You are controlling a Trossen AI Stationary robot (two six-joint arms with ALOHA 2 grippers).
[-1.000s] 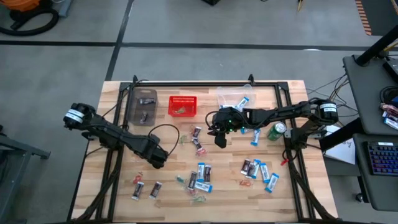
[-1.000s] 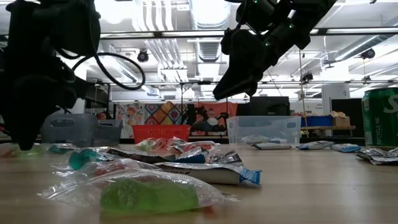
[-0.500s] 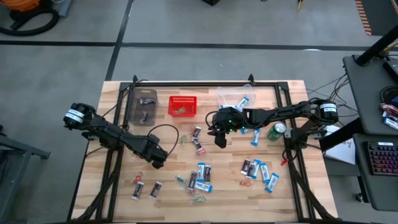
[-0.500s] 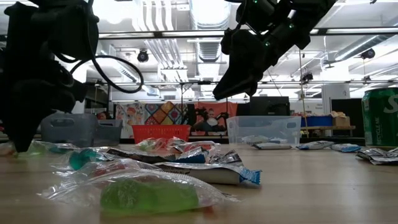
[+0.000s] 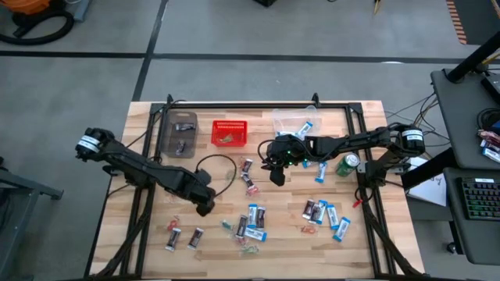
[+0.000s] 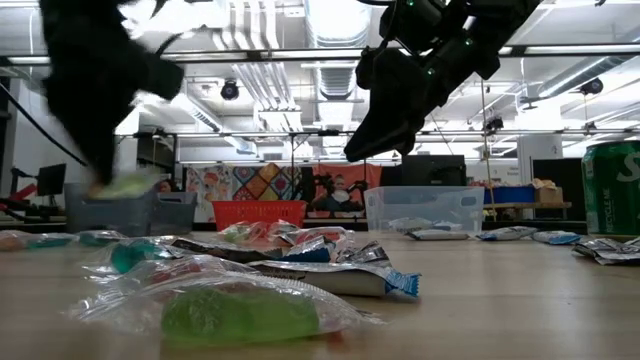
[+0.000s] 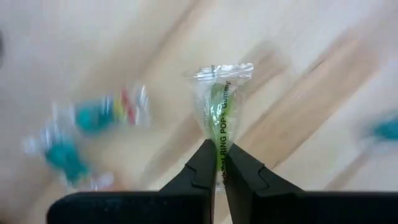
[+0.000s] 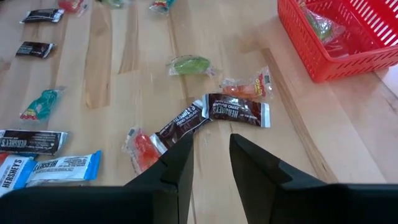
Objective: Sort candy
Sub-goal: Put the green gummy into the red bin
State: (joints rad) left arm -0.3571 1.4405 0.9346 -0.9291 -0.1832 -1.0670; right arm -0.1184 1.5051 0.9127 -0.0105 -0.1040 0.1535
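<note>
Above the counter (image 5: 156, 234), the left end effector (image 7: 217, 163) is pinched tight on a green gummy candy (image 7: 219, 102) by its clear wrapper tail. It looks light, soft and crinkly-slick, so gripping the wrapper seam seems safest.

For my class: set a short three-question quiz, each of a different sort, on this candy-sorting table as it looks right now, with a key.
1. True or false: the left gripper has its fingers shut on a green gummy candy.
2. Multiple choice: the red basket stands between A) the grey bin and the clear bin; B) the green can and the table's right edge; C) two keyboards.
3. Fill in: the right gripper hovers with its fingers open above two dark brown ____ bars.

Key: 1 true; 2 A; 3 chocolate.
</note>
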